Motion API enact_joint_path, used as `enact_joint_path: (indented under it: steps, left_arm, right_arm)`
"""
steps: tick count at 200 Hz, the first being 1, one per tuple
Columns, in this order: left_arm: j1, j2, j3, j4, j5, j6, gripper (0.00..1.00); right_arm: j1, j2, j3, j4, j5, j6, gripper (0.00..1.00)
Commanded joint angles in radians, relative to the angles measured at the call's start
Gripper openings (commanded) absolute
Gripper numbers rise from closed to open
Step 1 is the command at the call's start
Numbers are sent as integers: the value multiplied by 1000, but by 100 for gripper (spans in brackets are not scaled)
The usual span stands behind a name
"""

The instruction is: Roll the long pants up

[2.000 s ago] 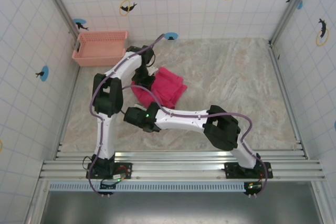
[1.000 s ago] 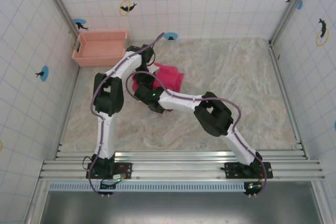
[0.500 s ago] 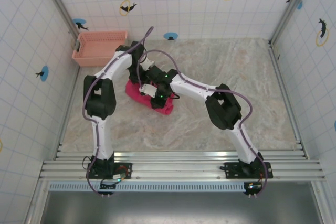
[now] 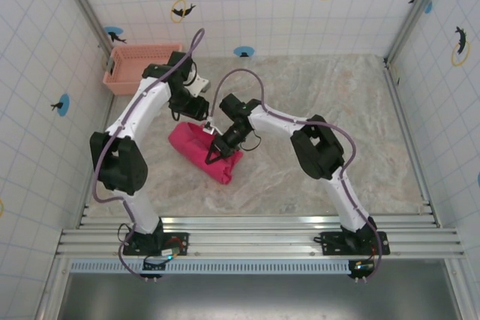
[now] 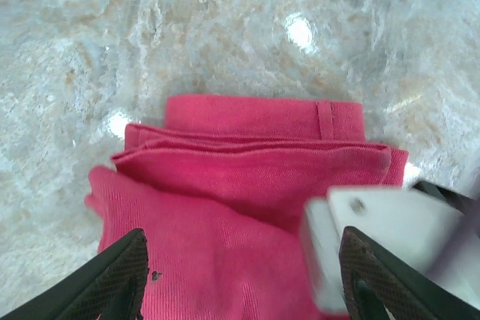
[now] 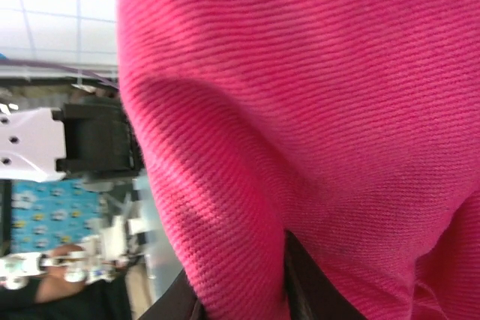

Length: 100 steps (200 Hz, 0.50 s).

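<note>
- Top external view: the long pants [image 4: 191, 148] lie as a short, thick bundle right under the right pincer [image 4: 215, 153] and just below the left pincer [image 4: 197, 112].
- Right pincer: almost closed, pinching a fold of the cloth.
- Left pincer: fingers wide apart, holding nothing.
- Rolling looks largely done. What seems left is letting go and tucking in any loose layers at the bundle's end.

table [image 4: 337, 125]: marbled | on it: bundled long pants [image 4: 187, 145], pink basket [image 4: 124, 73]
</note>
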Motion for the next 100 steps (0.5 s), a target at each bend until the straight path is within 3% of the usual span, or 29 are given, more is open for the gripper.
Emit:
enact_joint_path:
  steps: [1, 41, 100]
  left_arm:
    - [8, -54, -80, -8, -31, 22, 66]
    - [7, -121, -212, 15, -80, 20, 63]
    - [8, -161, -277, 42, -103, 2, 61]
  right_arm:
    - [-17, 62, 47, 3, -126, 114, 17]
    - [-82, 93, 59, 16, -129, 122, 16]
    - [-132, 133, 44, 67, -118, 143, 16]
